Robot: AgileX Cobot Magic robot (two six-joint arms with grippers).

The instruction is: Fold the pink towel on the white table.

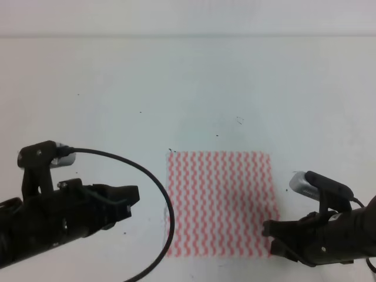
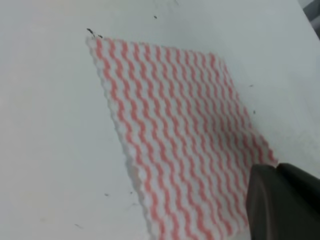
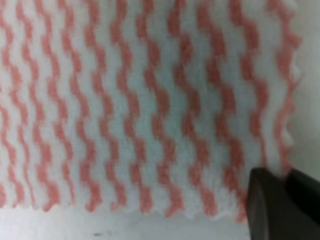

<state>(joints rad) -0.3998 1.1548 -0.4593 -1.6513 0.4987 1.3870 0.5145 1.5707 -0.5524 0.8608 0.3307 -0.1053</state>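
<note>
The right end effector (image 1: 271, 238) sits at the near right corner of the pink towel (image 1: 220, 202), its dark fingers low against the cloth's edge. In the right wrist view one dark finger (image 3: 272, 207) lies right at the scalloped corner of the fabric, but whether the fingers are pinching the cloth or merely resting beside it cannot be told from any view.

The left end effector (image 1: 133, 200) hangs off to the left of the towel, apart from it, with bare bench between its tips and the cloth's left edge. Its fingers appear drawn together, though the views are too dark to be sure, so I cannot tell its state. A black cable (image 1: 154, 194) loops from the left arm down past the towel's left edge.

The towel lies spread flat, a single layer, on the white bench (image 1: 188, 88), just right of the middle and toward the near side. A few tiny dark specks (image 1: 140, 111) dot the bench beyond it.
</note>
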